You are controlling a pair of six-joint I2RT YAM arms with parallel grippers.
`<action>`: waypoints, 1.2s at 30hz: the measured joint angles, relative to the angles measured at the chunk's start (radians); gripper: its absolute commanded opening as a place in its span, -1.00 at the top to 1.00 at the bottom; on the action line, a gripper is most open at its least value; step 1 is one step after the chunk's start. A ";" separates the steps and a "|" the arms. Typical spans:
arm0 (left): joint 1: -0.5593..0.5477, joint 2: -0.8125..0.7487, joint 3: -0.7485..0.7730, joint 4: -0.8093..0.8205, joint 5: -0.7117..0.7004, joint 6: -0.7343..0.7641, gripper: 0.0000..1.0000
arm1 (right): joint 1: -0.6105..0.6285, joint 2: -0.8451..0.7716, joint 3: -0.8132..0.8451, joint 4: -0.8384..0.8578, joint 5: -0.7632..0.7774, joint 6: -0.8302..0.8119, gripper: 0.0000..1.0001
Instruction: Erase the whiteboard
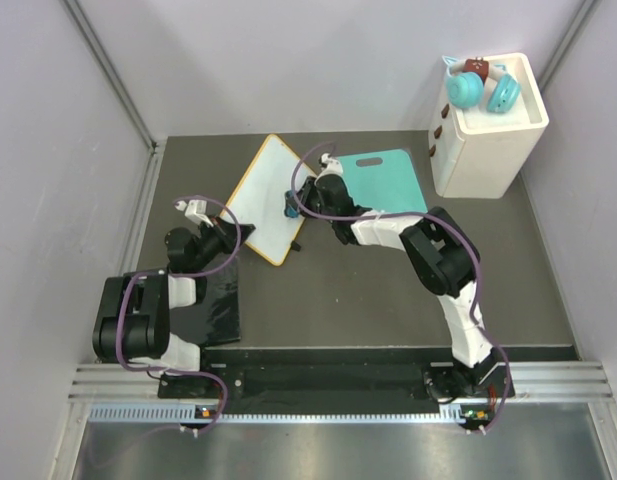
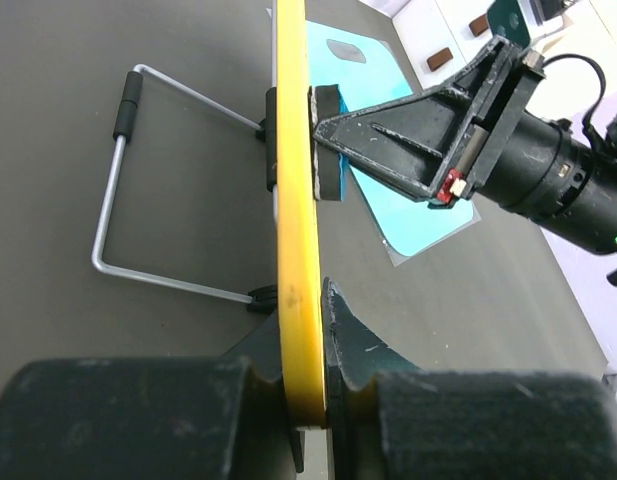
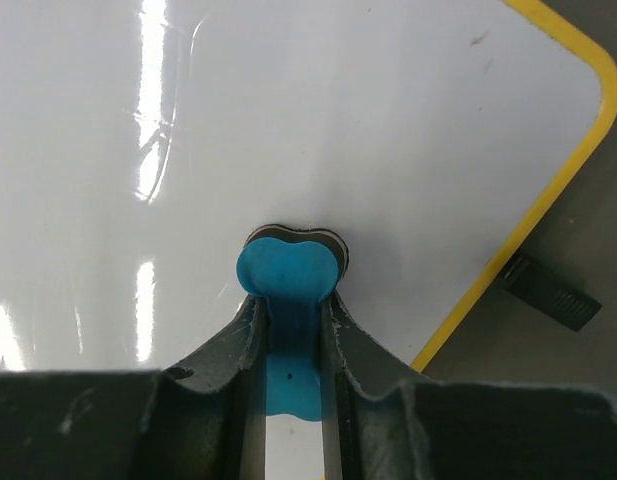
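The whiteboard (image 1: 265,195), white with an orange-yellow frame, stands tilted on the dark table. My left gripper (image 1: 231,237) is shut on its near frame edge (image 2: 298,300), seen edge-on in the left wrist view. My right gripper (image 1: 293,200) is shut on a blue eraser (image 3: 288,275) with a dark felt pad, pressed flat against the white surface (image 3: 288,120). The eraser (image 2: 326,140) and right gripper also show against the board in the left wrist view. No handwriting shows on the visible surface.
A teal cutting board (image 1: 386,180) lies behind the right arm. A white box (image 1: 488,125) with teal headphones stands at the back right. A black mat (image 1: 213,305) lies by the left arm. The board's wire stand (image 2: 118,200) sticks out behind it.
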 measured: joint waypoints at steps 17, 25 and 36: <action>0.007 0.021 0.008 0.013 0.009 -0.016 1.00 | 0.071 -0.068 -0.164 0.080 -0.029 0.077 1.00; 0.007 0.032 0.011 0.021 -0.002 -0.019 1.00 | 0.040 -0.048 -0.026 -0.129 -0.075 0.050 1.00; -0.003 0.037 0.013 0.043 0.029 0.028 1.00 | -0.135 0.009 0.125 -0.248 -0.124 0.014 1.00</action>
